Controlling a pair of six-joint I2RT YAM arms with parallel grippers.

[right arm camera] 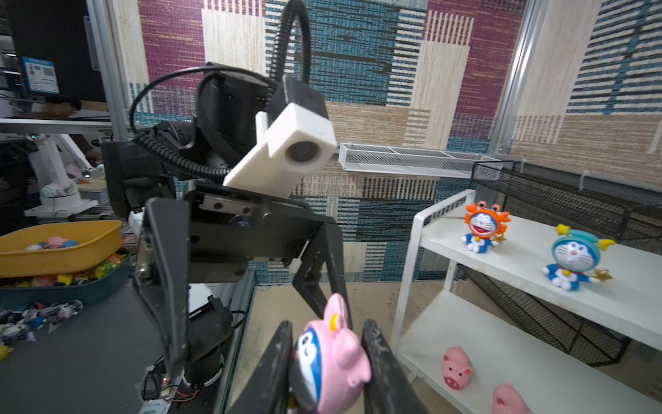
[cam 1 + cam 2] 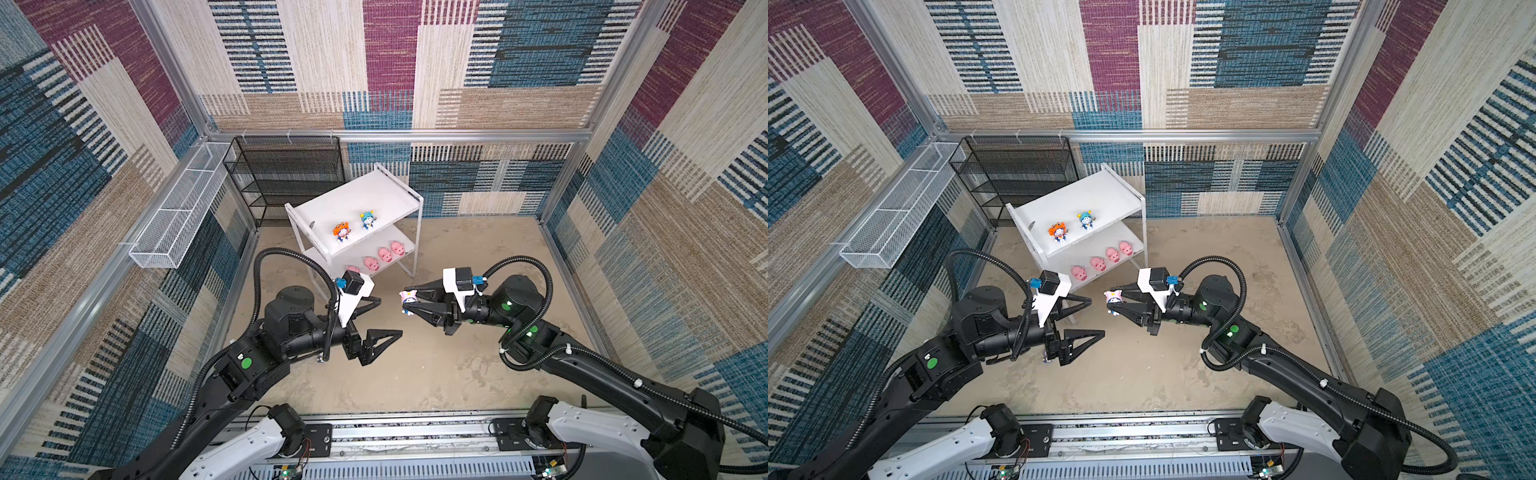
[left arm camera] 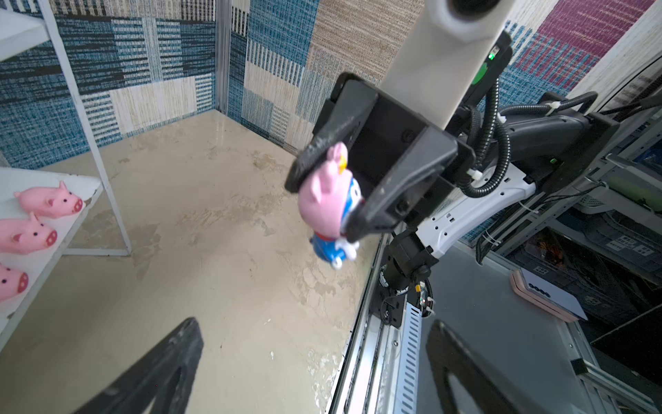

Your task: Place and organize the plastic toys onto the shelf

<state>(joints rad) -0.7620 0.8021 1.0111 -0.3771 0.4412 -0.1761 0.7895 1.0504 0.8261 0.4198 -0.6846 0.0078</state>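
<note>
In the middle of the bench [image 2: 415, 374], just on the near side of the shelf [image 2: 365, 199], the right fingers [image 2: 429, 313] are pinching the pink-hooded figurine [image 3: 322, 200] by its head. There's one finger on each side of the hood, and the blue-and-white body dangles free below them, clear of the bench. The toy is roughly upright.

Facing it from the left, the left fingers [image 3: 181, 344] are spread wide with nothing between them. Their tips are near the figurine but apart from it.

Up on the shelf, the top board carries two toys, both upright and close to its near edge. The orange-hooded figurine [image 2: 341, 232] is on the left and the blue-hooded figurine [image 2: 367, 220] is to its right, a little apart.

Down on the lower board, four pink pigs [image 2: 1098, 263] sit in a neat row along the near edge. The line runs from near left to far right, with snouts turned outward toward the bench.

Behind the shelf, far left, stands the black mesh rack [image 2: 286, 166]. The long white wire basket [image 2: 178, 208] runs along the left wall beside it.
</note>
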